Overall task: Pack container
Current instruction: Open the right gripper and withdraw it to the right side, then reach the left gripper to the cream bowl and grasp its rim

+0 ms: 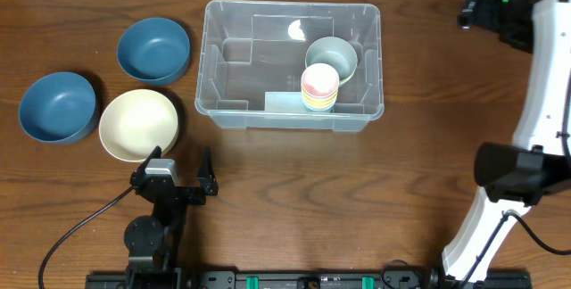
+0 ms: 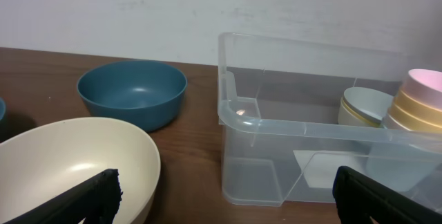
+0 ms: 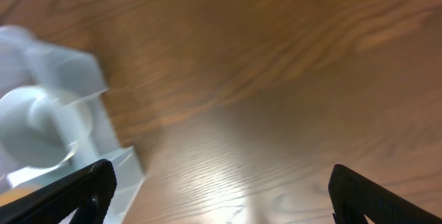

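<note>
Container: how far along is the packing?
Done: a stack of cups and a pale bowl sit inside the container. In hand: nothing; left claw and right claw are open and empty. Left: the cream bowl, rear blue bowl and left blue bowl sit outside on the table.
</note>
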Controlling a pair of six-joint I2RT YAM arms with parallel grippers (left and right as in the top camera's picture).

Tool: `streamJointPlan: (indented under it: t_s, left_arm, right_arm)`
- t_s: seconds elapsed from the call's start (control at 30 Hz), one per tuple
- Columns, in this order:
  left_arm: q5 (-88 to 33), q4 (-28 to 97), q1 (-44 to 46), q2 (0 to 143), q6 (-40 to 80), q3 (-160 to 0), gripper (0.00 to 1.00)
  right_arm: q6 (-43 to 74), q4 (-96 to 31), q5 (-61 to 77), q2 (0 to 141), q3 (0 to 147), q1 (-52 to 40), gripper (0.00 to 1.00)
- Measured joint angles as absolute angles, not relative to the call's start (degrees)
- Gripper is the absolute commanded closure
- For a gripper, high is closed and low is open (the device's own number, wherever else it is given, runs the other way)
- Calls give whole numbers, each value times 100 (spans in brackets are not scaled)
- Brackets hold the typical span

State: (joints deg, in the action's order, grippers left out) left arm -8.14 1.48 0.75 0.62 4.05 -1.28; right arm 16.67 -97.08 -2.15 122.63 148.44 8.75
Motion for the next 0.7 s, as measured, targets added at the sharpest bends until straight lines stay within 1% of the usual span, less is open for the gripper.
streamJointPlan:
  t_s: [0.23,0.47,0.7]
  left_arm:
    - [-814,148,75,62,405,-128,2]
    - [-814,134,75,62,434,-128,2]
    - [-939,375,75,64,939,-362,2]
  right_arm:
    - [1608,-9708,-281,12263,14844,1400,1]
    - [1603,-9710,-283,12263,14844,1509,1]
    - [1603,-9710,-285,12263,14844,1509,1]
